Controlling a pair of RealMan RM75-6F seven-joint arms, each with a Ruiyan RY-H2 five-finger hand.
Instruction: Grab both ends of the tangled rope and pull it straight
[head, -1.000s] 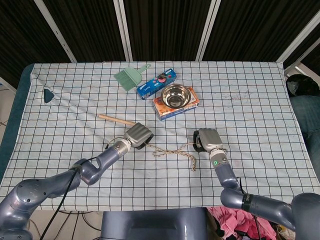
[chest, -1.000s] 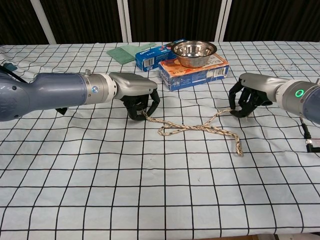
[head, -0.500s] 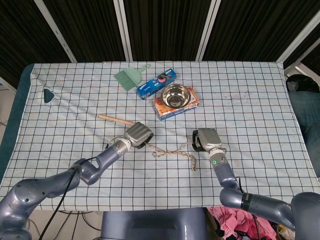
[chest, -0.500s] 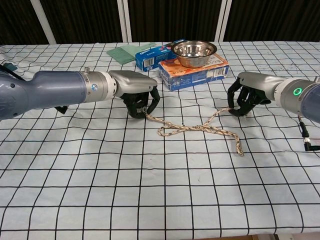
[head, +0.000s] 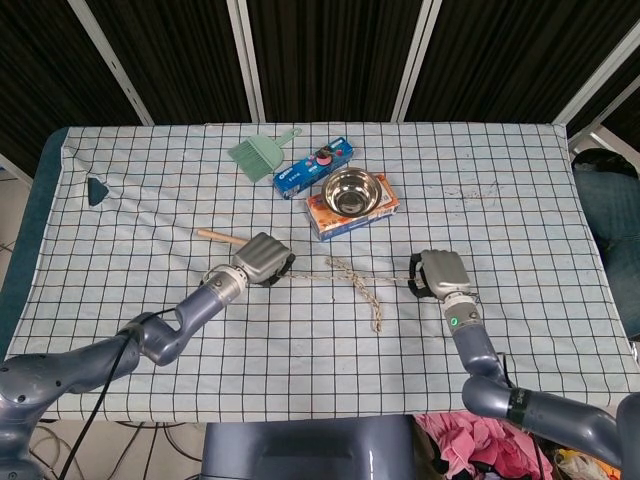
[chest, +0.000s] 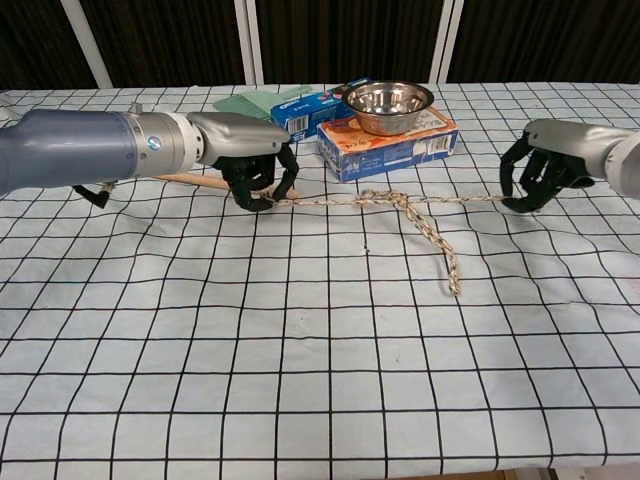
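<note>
Rope (chest: 385, 199) taut left-right between left hand (chest: 255, 172), right hand (chest: 535, 172); tail dangling.

This looks like a robot test lab rather than a home. A table (head: 500, 170) under a checked cloth stands before black curtains (head: 330, 60) hung between white posts. At twelve o'clock on it sits a mismatched set of props: dustpan (head: 256, 156), boxes (head: 315, 167) and a steel bowl (head: 352, 191).
</note>
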